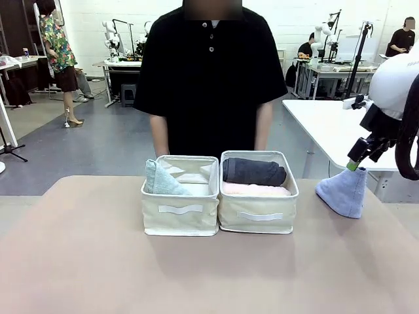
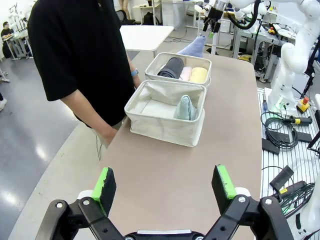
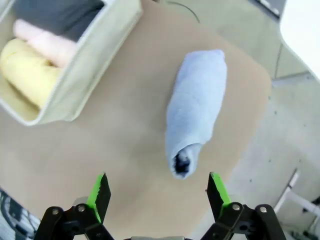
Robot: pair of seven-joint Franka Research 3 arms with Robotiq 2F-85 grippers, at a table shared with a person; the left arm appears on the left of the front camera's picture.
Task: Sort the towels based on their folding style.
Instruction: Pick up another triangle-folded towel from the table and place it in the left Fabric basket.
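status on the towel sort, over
Left gripper, right gripper: jaws open, empty. Light blue cone towel upright on table, right gripper above it. Nothing blocking.

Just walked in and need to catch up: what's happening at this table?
The robot is sorting towels. The pale teal cone sits in the left basket; the dark grey roll, pink roll and yellow roll lie in the right basket. The light blue cone stands on the table, with the right end effector open above it. The left end effector is open and empty.
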